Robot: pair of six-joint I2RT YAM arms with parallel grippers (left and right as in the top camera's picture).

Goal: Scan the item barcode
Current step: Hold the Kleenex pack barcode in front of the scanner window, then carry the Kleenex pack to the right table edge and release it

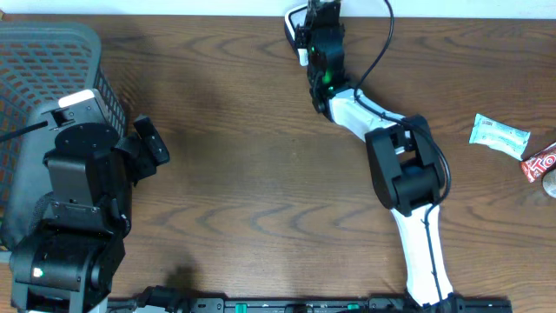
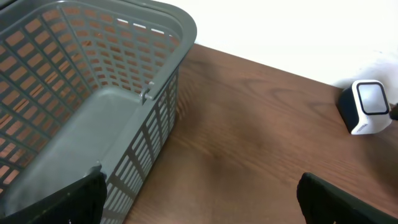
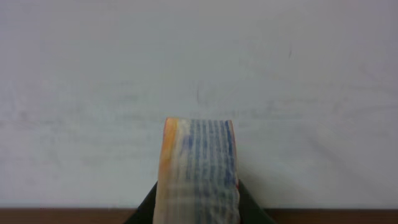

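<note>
Packet (image 3: 198, 168), orange along one edge and printed in blue, stood upright at the far edge of the table (image 1: 252, 183), held up in front of a white wall (image 3: 199, 50). The right arm was stretched out from its base at the near edge, elbow bent over the right half of the table and forearm angled toward the far side, so that the right gripper (image 1: 318, 19) sat at the far rim just beside the scanner (image 2: 367, 107), a small white unit with a dark side. From overhead the gripper hid the packet. The left arm was folded up on the near left, its body overlapping the grey basket (image 2: 184, 32), with the left gripper (image 1: 149, 146) pointing out across the wood toward the scanner. Between the two arms the middle of the table was bare brown wood, and the stretch between the basket wall and the scanner was open too. At the right edge, well apart from both arms, lay a pale sachet (image 1: 499, 135) and a red wrapper (image 1: 540, 163), the wrapper partly cut off by the frame. The right gripper's dark fingers (image 3: 144, 211) were pressed against both sides of the packet's lower part, clamping it. The left gripper's fingers (image 2: 81, 200) were spread as wide as the wrist view, one in each lower corner, holding and touching nothing.
</note>
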